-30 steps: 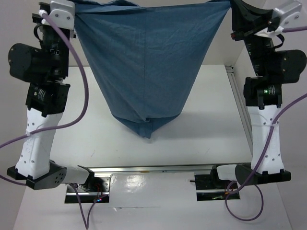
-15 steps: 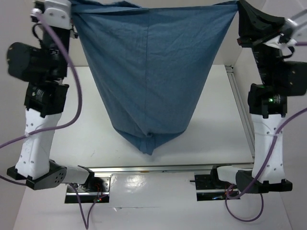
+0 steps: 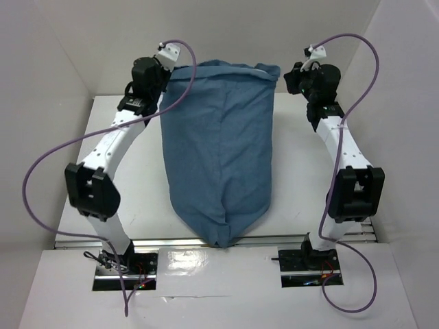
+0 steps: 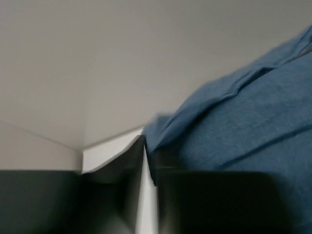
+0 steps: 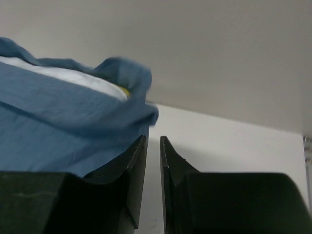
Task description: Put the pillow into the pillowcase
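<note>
The overhead view is bright, evenly lit and sharp. The white worktop (image 3: 295,171) shows glare at 6 o'clock and a soft shadow under the wrinkled dusty-blue cloth pillowcase (image 3: 219,157). The left wrist view is dim and motion-smeared, the black left tool (image 4: 145,146) a dark blur at 6 o'clock. In the right wrist view the cloth edge blurs at 11 o'clock.

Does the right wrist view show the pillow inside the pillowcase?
Yes, the puffy cream-white pillow shows within the wrinkled dusty-blue cloth pillowcase's open mouth.
</note>
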Motion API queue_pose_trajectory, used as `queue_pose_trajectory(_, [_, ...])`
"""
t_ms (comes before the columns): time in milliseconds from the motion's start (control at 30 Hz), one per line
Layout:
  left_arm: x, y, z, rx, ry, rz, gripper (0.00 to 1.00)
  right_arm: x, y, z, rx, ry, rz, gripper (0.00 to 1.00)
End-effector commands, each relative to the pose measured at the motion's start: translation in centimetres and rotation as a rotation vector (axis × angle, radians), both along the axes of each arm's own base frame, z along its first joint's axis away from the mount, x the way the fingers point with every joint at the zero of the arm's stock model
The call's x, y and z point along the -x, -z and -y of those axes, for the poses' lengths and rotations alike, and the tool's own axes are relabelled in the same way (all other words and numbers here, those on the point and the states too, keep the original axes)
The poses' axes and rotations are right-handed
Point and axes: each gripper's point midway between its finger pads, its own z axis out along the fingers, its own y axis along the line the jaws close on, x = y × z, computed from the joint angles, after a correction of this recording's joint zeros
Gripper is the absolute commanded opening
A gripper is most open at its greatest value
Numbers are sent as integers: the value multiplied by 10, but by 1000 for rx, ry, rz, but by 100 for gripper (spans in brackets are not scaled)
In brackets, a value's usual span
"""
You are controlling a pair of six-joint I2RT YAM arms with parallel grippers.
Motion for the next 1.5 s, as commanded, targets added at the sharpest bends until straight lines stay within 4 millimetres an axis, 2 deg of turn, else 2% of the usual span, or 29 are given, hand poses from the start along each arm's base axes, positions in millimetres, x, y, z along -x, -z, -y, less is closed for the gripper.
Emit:
queue_pose_trajectory(0, [-19, -15, -30, 52, -131, 69, 37, 3, -39, 29, 31, 91, 60, 27])
queue_pose_trajectory(33, [-25, -11, -39, 74, -166, 52, 45, 4, -32, 29, 32, 90, 31, 31])
queue_pose_trajectory(67, [-31, 14, -52, 74, -197, -32, 53, 14, -40, 39, 32, 96, 34, 39])
queue_pose_trajectory(100, [-31, -2, -52, 109, -171, -19, 59, 22, -41, 35, 32, 78, 31, 44])
queue_pose_trajectory(133, [-31, 3, -53, 127, -158, -36, 65, 30, -48, 37, 33, 72, 45, 48])
queue_pose_trajectory(167, [-28, -4, -50, 145, -142, -26, 84, 39, -49, 32, 56, 36, 49, 53])
queue_pose_trajectory(200, [-22, -11, -49, 150, -127, -12, 88, 56, -65, 27, 67, 14, 82, 60])
queue_pose_trajectory(267, [-16, -10, -34, 152, -76, -21, 90, 72, -63, 16, 78, -34, 68, 63])
queue_pose_trajectory(300, [-11, -10, -15, 153, -30, -26, 91, 85, -66, 3, 85, -69, 64, 63])
queue_pose_trajectory(367, [0, -7, 7, 139, 52, -51, 91, 92, -53, 1, 95, -72, 29, 65])
queue_pose_trajectory(467, [14, 20, 47, 121, 150, -152, 91, 101, -31, -4, 80, -71, -45, 66])
queue_pose_trajectory(533, [21, 35, 60, 126, 188, -204, 91, 109, -19, -7, 79, -82, -94, 66])
queue_pose_trajectory(600, [27, 44, 77, 128, 224, -231, 91, 118, -15, -6, 70, -70, -106, 67])
queue_pose_trajectory(633, [29, 44, 82, 127, 233, -232, 91, 122, -3, -6, 69, -71, -130, 67])
queue_pose_trajectory(667, [29, 46, 79, 123, 219, -241, 91, 124, -1, -5, 69, -70, -126, 67])
queue_pose_trajectory(733, [29, 51, 94, 115, 243, -259, 91, 132, -3, -4, 70, -61, -117, 69])
queue_pose_trajectory(833, [26, 54, 109, 122, 268, -268, 91, 142, 8, -2, 71, -52, -137, 69])
queue_pose_trajectory(933, [28, 53, 120, 118, 287, -275, 91, 147, 9, -2, 80, -53, -136, 70])
queue_pose_trajectory(1033, [29, 55, 125, 123, 293, -286, 91, 151, 11, -9, 75, -98, -146, 72])
queue_pose_trajectory(1067, [33, 58, 133, 123, 324, -299, 91, 152, 11, -11, 74, -110, -145, 74])
queue_pose_trajectory(1100, [37, 61, 133, 121, 331, -314, 91, 151, 17, -13, 71, -123, -166, 77])
queue_pose_trajectory(1133, [42, 54, 137, 123, 342, -303, 91, 152, 17, -15, 70, -135, -166, 78])
queue_pose_trajectory(1167, [45, 64, 138, 111, 359, -328, 91, 153, 17, -17, 69, -146, -165, 79])
queue_pose_trajectory(1200, [50, 64, 141, 116, 385, -334, 100, 153, 17, -17, 59, -145, -169, 81])
queue_pose_trajectory(1267, [58, 68, 146, 110, 404, -361, 100, 153, 22, -17, 50, -144, -183, 93])
queue_pose_trajectory(1300, [59, 81, 143, 102, 392, -386, 100, 154, 28, -17, 49, -145, -196, 97])
queue_pose_trajectory(1333, [63, 82, 145, 86, 389, -385, 100, 152, 28, -14, 44, -118, -200, 100])
queue_pose_trajectory(1467, [65, 98, 132, 109, 298, -425, 100, 151, 49, -2, 63, -52, -238, 100])
